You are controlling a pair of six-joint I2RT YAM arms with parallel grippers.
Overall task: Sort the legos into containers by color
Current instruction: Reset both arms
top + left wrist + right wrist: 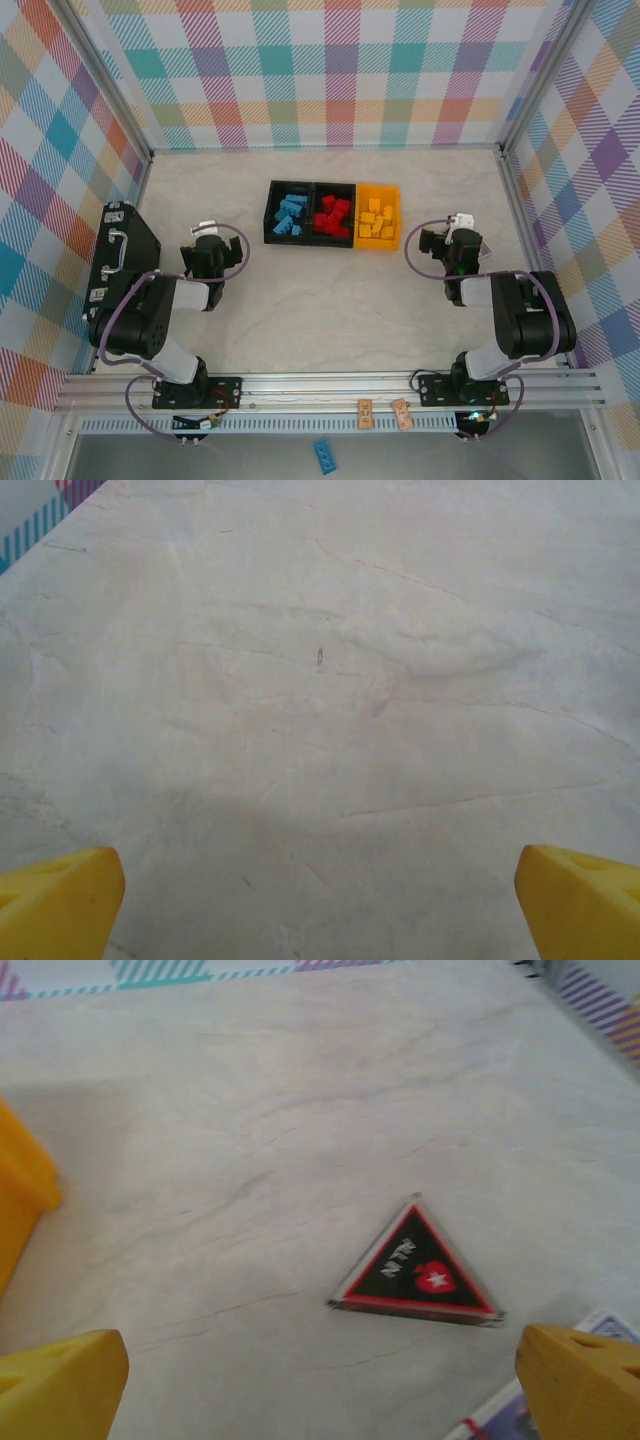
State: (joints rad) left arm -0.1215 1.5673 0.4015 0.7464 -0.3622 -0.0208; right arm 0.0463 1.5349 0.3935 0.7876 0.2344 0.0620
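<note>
Now, containers (312, 239) abutting, row running left-right, legos (331, 215) sorted inside by color

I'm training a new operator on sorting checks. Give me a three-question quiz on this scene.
1. True or false: the red legos lie in the middle bin.
2. Where in the row does the yellow bin stand? A left, B middle, C right.
3. Fill in: the left gripper and right gripper are both ____.
Key: 1 true; 2 C; 3 open.
</note>
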